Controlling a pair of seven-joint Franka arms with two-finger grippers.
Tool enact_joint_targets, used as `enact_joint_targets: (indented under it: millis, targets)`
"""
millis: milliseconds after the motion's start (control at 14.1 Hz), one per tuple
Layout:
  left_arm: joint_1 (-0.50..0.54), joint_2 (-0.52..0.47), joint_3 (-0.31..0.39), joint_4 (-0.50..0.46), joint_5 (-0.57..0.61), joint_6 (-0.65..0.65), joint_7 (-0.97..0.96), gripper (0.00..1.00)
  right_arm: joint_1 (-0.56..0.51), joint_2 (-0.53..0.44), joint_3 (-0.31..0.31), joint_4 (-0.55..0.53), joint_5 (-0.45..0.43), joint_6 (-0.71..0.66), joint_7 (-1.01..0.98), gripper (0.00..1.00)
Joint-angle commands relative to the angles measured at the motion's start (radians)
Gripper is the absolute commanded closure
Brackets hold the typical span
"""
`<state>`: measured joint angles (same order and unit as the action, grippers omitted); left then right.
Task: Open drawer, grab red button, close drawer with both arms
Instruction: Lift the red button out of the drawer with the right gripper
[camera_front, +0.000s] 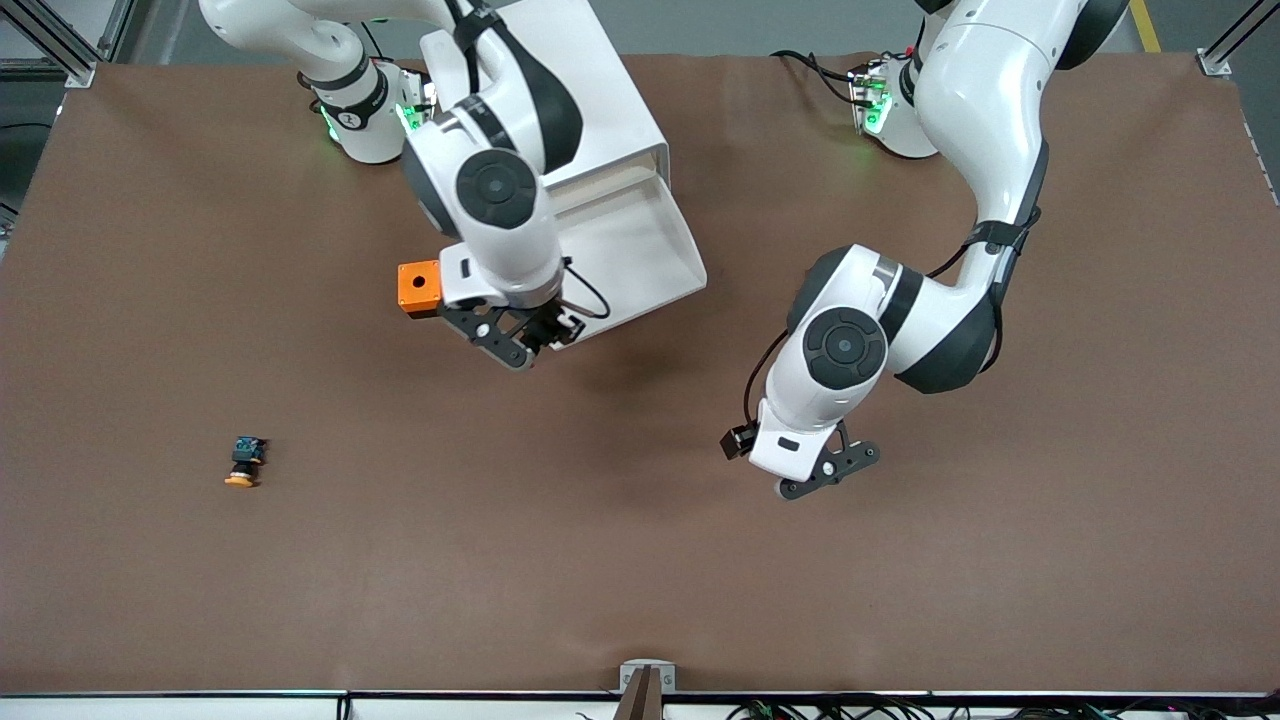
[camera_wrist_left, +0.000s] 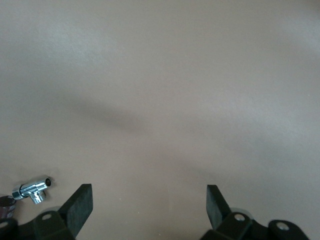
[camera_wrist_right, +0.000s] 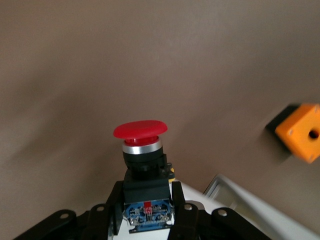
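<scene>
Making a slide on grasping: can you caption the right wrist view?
Right end effector shut on the red-capped, black-bodied push button, held above the brown table, orange box with a hole beside.

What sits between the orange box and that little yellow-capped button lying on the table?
Nothing: the front view shows only bare brown table between the orange box and the yellow-capped button.
</scene>
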<state>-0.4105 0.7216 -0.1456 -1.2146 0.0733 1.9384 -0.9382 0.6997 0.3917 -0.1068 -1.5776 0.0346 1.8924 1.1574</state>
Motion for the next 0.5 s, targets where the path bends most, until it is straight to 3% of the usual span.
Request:
enact_joint_targets:
  millis: [0, 426]
  targets:
    - [-0.002, -0.022, -0.009, -0.025, 0.011, 0.007, -0.001, 0.01, -0.086, -0.04, 0.015, -0.01, -0.01, -0.032, -0.163, 1.0]
    - [-0.074, -0.016, -0.019, -0.036, 0.009, 0.008, -0.054, 0.0, -0.274, -0.039, 0.015, -0.053, -0.01, 0.026, -0.519, 1.0]
